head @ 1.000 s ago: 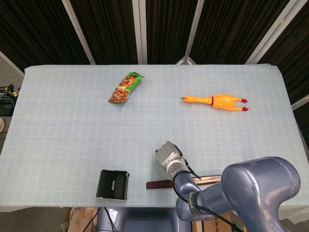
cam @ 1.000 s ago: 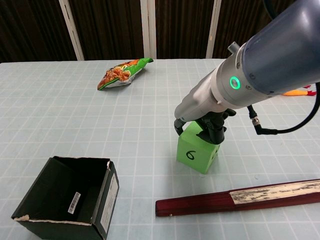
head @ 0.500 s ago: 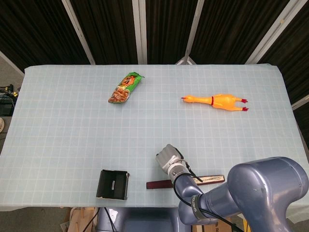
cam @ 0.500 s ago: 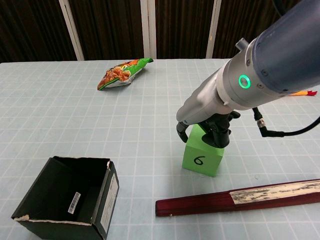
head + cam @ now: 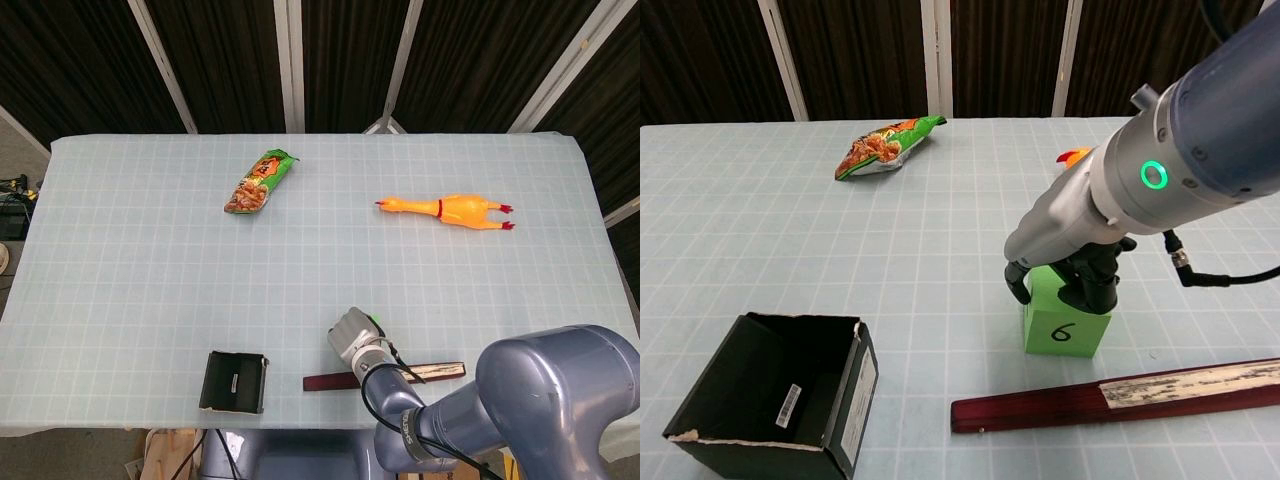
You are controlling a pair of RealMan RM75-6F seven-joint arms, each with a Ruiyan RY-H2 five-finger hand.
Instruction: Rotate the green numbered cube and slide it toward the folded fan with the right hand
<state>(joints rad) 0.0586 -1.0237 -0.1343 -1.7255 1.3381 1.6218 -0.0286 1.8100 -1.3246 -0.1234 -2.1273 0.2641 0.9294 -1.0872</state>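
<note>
The green cube (image 5: 1065,326) marked 6 stands on the table just behind the folded fan (image 5: 1120,395), a dark red strip with a pale worn end lying along the front edge. My right hand (image 5: 1070,280) grips the cube from above, fingers down its back and sides. In the head view the right hand (image 5: 352,338) covers nearly all of the cube; only a green sliver (image 5: 376,321) shows, just behind the fan (image 5: 385,376). The left hand shows in neither view.
An open black box (image 5: 775,395) sits at the front left. A snack bag (image 5: 885,145) lies far left of centre, and a rubber chicken (image 5: 445,210) lies at the far right. My right arm (image 5: 1180,160) spans the right side above the table.
My right hand has turned the cube so the 6 faces front squarely, and slid it right and nearer to the fan.
</note>
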